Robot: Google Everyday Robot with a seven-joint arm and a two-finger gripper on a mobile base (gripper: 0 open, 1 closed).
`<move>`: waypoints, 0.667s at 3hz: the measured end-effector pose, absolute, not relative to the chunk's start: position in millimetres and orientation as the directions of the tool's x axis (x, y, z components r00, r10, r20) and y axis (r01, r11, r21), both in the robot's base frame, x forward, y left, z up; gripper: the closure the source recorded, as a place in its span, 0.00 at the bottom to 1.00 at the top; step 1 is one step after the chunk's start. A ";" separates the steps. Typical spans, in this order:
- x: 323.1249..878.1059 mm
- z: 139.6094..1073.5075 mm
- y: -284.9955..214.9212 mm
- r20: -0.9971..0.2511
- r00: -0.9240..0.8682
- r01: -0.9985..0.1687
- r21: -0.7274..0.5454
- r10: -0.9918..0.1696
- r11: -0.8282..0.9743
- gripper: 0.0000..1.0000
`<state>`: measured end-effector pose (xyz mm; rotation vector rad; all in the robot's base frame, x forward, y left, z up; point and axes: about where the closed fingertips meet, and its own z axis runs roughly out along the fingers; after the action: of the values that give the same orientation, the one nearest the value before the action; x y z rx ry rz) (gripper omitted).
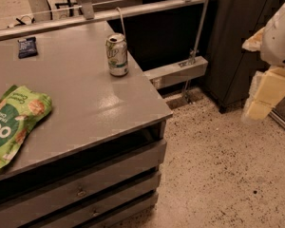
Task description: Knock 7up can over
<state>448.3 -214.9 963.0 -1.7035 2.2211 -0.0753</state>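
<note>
The 7up can (117, 54) stands upright near the right edge of the grey table (95, 103), green and silver with a silver top. My gripper (265, 95) hangs in the air at the far right of the view, over the floor. It is well to the right of the can, higher than the tabletop, and touches nothing.
A green snack bag (14, 122) lies at the table's left front. A small dark blue packet (27, 46) lies at the back left. A metal rail (133, 11) runs behind the table. A dark cabinet (237, 42) stands at the right. The speckled floor (218, 175) lies below.
</note>
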 end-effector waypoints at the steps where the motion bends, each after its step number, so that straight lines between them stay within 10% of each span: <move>1: 473.8 937.9 -203.2 -0.304 -0.220 -0.922 -0.244 -0.927 0.299 0.00; 2: 526.4 905.6 -169.3 -0.423 -0.180 -0.919 -0.251 -0.888 0.305 0.00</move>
<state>526.4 -169.3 905.6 -1.6007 2.0867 0.0818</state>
